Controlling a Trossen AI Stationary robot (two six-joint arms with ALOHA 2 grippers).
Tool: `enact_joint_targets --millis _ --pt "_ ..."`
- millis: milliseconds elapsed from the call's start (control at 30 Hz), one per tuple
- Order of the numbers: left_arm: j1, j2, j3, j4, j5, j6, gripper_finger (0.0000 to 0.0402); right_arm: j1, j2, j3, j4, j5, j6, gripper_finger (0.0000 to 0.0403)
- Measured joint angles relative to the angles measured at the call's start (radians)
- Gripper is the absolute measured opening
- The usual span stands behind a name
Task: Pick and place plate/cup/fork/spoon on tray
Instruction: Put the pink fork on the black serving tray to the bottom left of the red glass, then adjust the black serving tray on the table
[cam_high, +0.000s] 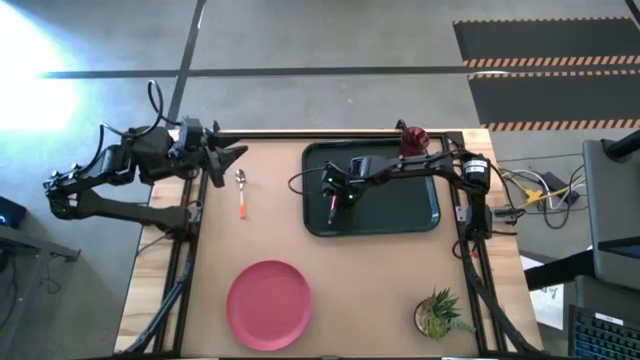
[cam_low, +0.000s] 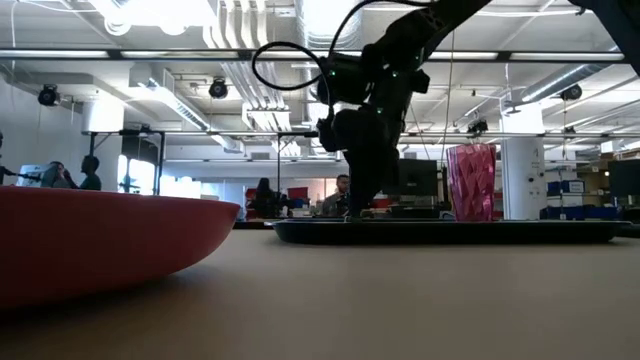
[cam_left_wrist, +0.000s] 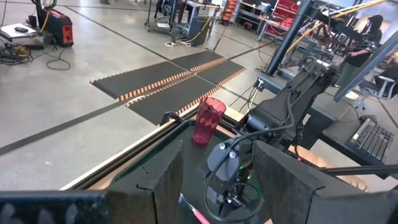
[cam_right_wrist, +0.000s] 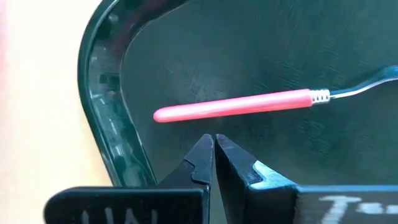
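Note:
The dark green tray (cam_high: 400, 205) lies at the table's far right. The fork (cam_right_wrist: 233, 104), with its pink handle, lies flat on the tray floor near the tray's left rim (cam_right_wrist: 102, 93). My right gripper (cam_right_wrist: 214, 140) is shut and slants down, its tips just beside the handle's free end with a small gap between. The red cup (cam_high: 413, 142) stands upright in the tray's far right corner. The spoon (cam_high: 241, 193) lies on the table left of the tray. The pink plate (cam_high: 268, 304) rests near the front edge. My left gripper (cam_high: 238, 155) stands open above the far left edge.
A small potted plant (cam_high: 440, 315) stands at the near right corner. Bare tabletop lies between the plate and the tray. Cables and a keyboard sit beyond the table's right edge. People stand far off in the room behind.

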Motion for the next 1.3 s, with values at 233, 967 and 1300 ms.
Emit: enact_joint_targets --millis 233,967,1300 --pt "-0.001 -0.01 0.0 0.0 -0.001 0.0 0.0173 -0.003 0.0 -0.074 0.105 -0.018 0.029 0.0008" --pt "0.0 -0.012 0.0 -0.003 0.006 -0.001 0.0173 -0.002 0.027 -0.065 0.176 -0.062 0.015 0.0008" --pt "0.0 -0.011 0.0 -0.002 0.006 -0.001 0.0173 -0.003 0.018 -0.007 0.048 -0.038 -0.045 0.0008"
